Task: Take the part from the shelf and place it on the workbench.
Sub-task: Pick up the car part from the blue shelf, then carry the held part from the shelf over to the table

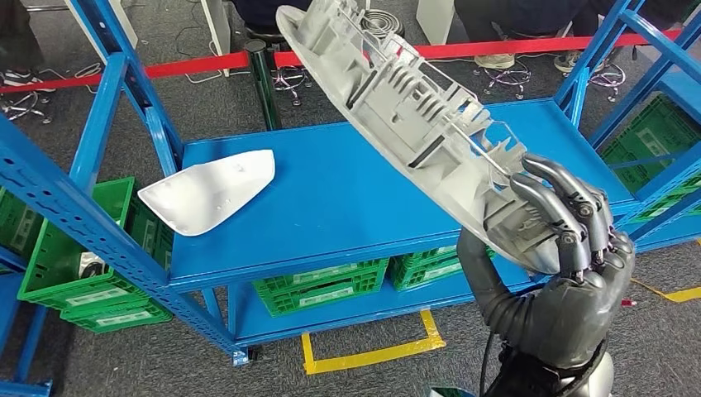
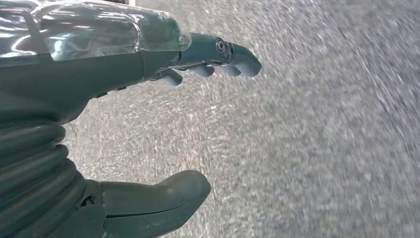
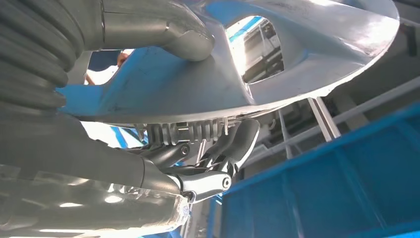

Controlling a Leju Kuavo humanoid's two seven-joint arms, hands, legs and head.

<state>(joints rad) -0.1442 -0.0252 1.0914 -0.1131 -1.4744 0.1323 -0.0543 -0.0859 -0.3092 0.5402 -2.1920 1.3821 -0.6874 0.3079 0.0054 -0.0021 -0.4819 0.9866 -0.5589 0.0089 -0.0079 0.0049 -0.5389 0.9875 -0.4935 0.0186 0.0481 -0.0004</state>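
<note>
1. My right hand (image 1: 570,240) holds the part (image 1: 413,116) by its lower end. My dark fingers (image 1: 562,207) curl over the ribbed inner side, and my thumb presses on the smooth outer side, as the right wrist view shows.
2. The part is a long, light grey plastic piece, narrow and slightly curved like a shell. The side turned to my head camera has many thin ribs, small walls and box-like cells. The other side (image 3: 277,74) is smooth and a little shiny, with one cut-out opening in it.
3. The part is lifted in the air, tilted, with its far end rising up and to the left. It is above the blue shelf (image 1: 347,198) and does not touch it.
4. A second piece, a white cover (image 1: 207,194) with a smooth surface and a rounded triangle shape, lies flat on the left area of the same blue shelf, well apart from the part I hold.
5. My left hand (image 2: 148,124) hangs over the grey floor (image 2: 322,148). Its fingers (image 2: 233,57) are stretched out and apart from the thumb, and there is nothing between them.
6. Green crates (image 1: 74,273) stand on the lower shelf levels, and a red barrier tape (image 1: 198,64) runs behind the shelf.
</note>
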